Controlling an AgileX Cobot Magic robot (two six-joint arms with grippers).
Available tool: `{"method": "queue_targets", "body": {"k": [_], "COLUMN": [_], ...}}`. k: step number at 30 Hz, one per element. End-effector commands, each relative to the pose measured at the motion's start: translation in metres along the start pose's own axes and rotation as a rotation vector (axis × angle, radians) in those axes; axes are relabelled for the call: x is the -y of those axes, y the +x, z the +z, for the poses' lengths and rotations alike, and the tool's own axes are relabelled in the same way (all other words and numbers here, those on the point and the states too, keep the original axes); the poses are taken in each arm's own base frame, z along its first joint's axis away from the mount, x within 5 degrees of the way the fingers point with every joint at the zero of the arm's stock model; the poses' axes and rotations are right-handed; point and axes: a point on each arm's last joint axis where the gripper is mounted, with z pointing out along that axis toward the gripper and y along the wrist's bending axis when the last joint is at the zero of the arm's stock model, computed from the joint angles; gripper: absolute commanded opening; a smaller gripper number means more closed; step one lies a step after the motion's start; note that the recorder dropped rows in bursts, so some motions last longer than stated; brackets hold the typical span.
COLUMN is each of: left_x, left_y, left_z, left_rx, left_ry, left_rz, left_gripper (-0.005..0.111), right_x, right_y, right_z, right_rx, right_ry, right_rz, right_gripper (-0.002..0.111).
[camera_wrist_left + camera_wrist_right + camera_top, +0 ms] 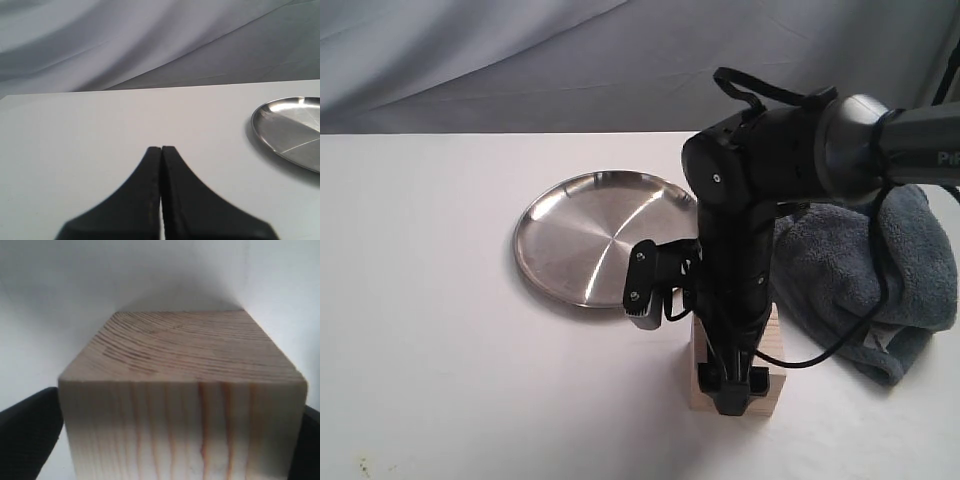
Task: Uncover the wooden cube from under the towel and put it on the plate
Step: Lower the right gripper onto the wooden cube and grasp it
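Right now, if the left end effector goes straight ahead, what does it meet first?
Ahead of the left end effector the way looks free over the white table; the round shiny steel plate lies aside. Probably the grey cloth backdrop comes first, but depth is unclear.

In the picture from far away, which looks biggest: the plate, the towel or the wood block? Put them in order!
Largest: the towel and the plate, about alike; the arm hides part of the towel, so I won't rank them.
Smallest: the wood block.
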Motion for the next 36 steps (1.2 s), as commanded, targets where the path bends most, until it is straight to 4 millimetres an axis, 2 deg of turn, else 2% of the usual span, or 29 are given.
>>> {"method": "queue_targets", "body": {"k": [1, 5, 8, 11, 18, 25, 28, 36], "left_x": [0.000, 0.000, 0.000, 0.000, 0.000, 0.000, 0.000, 0.000], "left_y": [0.001, 0.001, 0.001, 0.001, 0.001, 0.001, 0.001, 0.001], "left_z": [0.000, 0.000, 0.000, 0.000, 0.000, 0.000, 0.000, 0.000], "left_rx": [0.000, 0.000, 0.000, 0.000, 0.000, 0.000, 0.000, 0.000], "left_ry": [0.000, 0.000, 0.000, 0.000, 0.000, 0.000, 0.000, 0.000], "left_rz": [-0.007, -0.007, -0.007, -0.007, -0.007, -0.007, -0.007, -0.007], "left_gripper": [0.000, 0.000, 0.000, 0.000, 0.000, 0.000, 0.000, 0.000], "right_x": [0.004, 0.004, 0.004, 0.004, 0.005, 0.005, 0.005, -0.003], "right_y": [0.001, 0.000, 0.000, 0.000, -0.001, -0.001, -0.001, -0.001], "right_z": [0.007, 0.007, 0.007, 0.007, 0.007, 0.004, -0.006, -0.048], "right_rx": [-0.004, 0.004, 0.004, 0.009, 0.019, 0.027, 0.069, 0.252], "right_ry": [0.002, -0.001, -0.001, 0.004, 0.014, 0.022, 0.059, 0.121], "right_rz": [0.008, 0.012, 0.011, 0.011, 0.006, 0.047, 0.069, 0.135], "right_gripper": [0.105, 0.103, 0.095, 0.081, 0.038, 0.007, 0.000, 0.000]}}
